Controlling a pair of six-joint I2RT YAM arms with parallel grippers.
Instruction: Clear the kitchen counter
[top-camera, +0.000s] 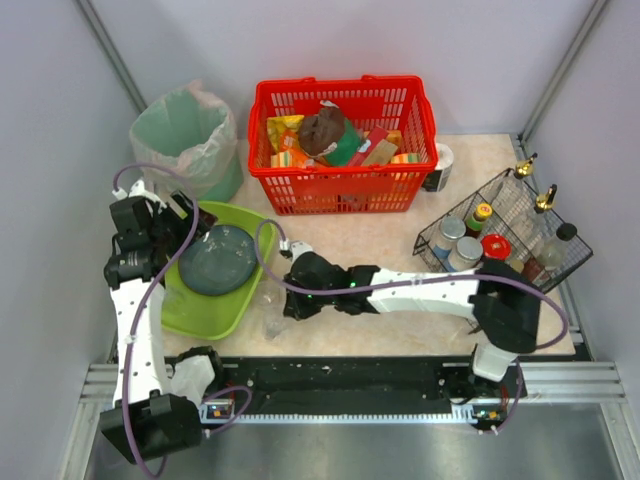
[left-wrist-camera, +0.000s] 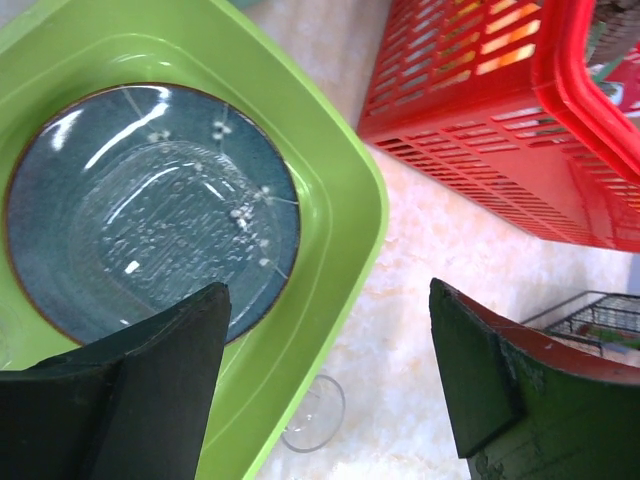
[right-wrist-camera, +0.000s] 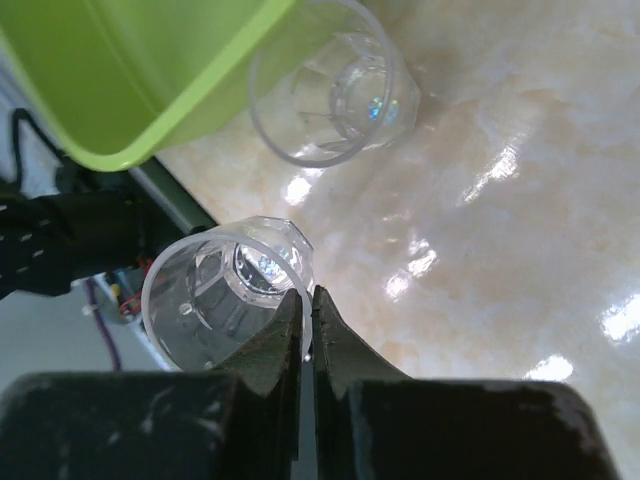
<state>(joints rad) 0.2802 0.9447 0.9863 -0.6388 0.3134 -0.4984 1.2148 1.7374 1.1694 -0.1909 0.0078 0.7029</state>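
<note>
Right wrist view has the right tool (right-wrist-camera: 307, 300) pinched shut on the thin wall of a clear faceted plastic cup (right-wrist-camera: 225, 290), gripping it at the rim with the mouth turned toward the camera. The cup sits close to the front edge of the pale beige marble-patterned stone desk (right-wrist-camera: 480, 200); whether it is off the surface cannot be told. A second clear cup (right-wrist-camera: 325, 95) lies near it, right against the lip of the lime-green plastic tray (right-wrist-camera: 120, 80).

From the left wrist, the left tool (left-wrist-camera: 328, 295) hangs over the tray's rim with its fingers spread wide and nothing between them. Below it a round dark blue glazed plate (left-wrist-camera: 150, 210) lies flat in the tray.

Seen from above, a red slatted plastic basket (top-camera: 345, 145) at the far side holds packets and wrappers, a black wire rack (top-camera: 500, 235) on the right holds jars and bottles, and a bin lined with a pale green bag (top-camera: 185, 135) stands at the far left. A small white container (top-camera: 440, 165) stands just beside the red basket.

By my reading the clearing is well along: most items are already gathered. The two cups look like the main loose pieces left, one now in hand, perhaps the white container too
</note>
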